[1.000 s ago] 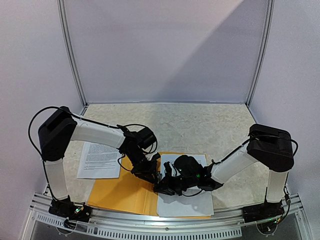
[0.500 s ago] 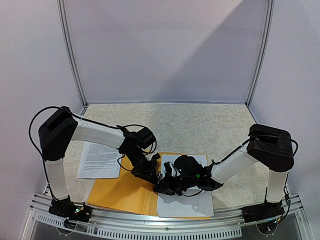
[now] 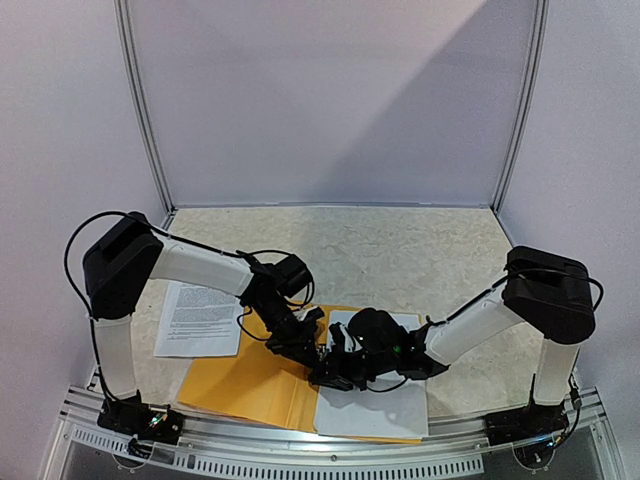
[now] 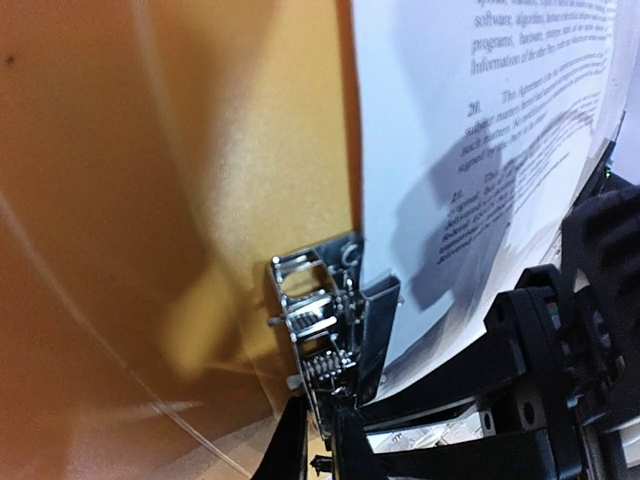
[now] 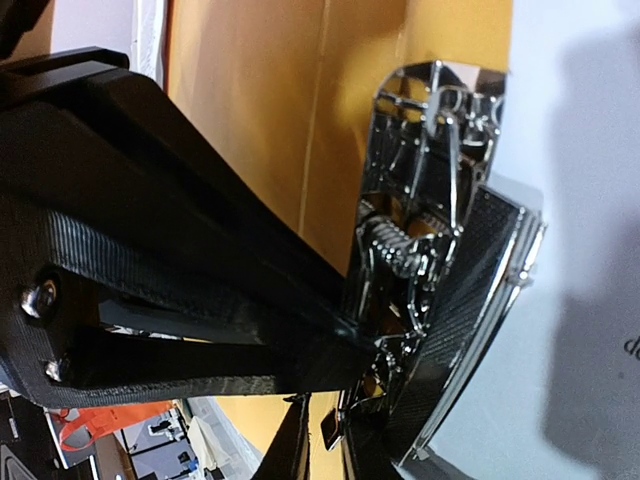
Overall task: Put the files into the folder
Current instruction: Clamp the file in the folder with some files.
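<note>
Folder (image 3: pixel 240 375) lies open. One sheet (image 3: pixel 375 410) is on its right half, edge at the metal clip (image 4: pixel 325 330). Second sheet (image 3: pixel 200 320) lies over the folder's back left corner. Left gripper (image 4: pixel 318 445) looks nearly closed on the clip lever. Right gripper (image 3: pixel 330 372) is at the clip, and it's slightly open. Paper's light and floppy, so I'd pinch an edge.

Overhead camera looks down and forward; both wrist cameras, very near, share the metal clip (image 4: pixel 325 330).
</note>
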`<state>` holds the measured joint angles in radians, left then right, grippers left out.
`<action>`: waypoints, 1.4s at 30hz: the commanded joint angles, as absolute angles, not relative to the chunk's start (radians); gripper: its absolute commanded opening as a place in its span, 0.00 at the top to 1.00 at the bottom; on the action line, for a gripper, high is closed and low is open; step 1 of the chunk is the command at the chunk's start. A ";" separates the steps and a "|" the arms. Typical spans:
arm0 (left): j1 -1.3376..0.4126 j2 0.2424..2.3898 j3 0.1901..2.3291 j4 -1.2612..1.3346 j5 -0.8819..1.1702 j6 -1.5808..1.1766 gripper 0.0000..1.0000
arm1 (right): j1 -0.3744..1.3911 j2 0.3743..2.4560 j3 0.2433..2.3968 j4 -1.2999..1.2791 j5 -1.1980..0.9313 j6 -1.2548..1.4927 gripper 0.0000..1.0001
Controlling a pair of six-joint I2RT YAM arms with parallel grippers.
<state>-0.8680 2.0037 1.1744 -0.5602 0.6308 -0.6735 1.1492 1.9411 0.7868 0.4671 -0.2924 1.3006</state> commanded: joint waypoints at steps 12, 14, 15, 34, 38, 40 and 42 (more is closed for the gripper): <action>-0.876 2.129 1.080 -0.634 0.445 -0.649 1.00 | 1.115 1.896 0.819 0.010 -0.175 1.192 0.84; -0.874 2.131 1.079 -0.633 0.440 -0.649 1.00 | 1.115 1.865 0.821 -0.037 -0.164 1.191 0.83; -0.873 2.131 1.078 -0.632 0.440 -0.648 1.00 | 1.114 1.847 0.824 -0.055 -0.159 1.192 0.83; -0.867 2.135 1.086 -0.632 0.443 -0.651 1.00 | 1.116 1.810 0.895 0.082 -0.236 1.133 0.90; -0.863 2.136 1.088 -0.635 0.449 -0.656 1.00 | 1.120 1.844 0.900 0.120 -0.255 1.132 0.90; -0.856 2.134 1.103 -0.646 0.466 -0.656 1.00 | 1.121 1.845 0.904 0.112 -0.248 1.128 0.89; -0.850 2.119 1.119 -0.659 0.470 -0.651 0.98 | 1.121 1.837 0.909 0.087 -0.233 1.121 0.88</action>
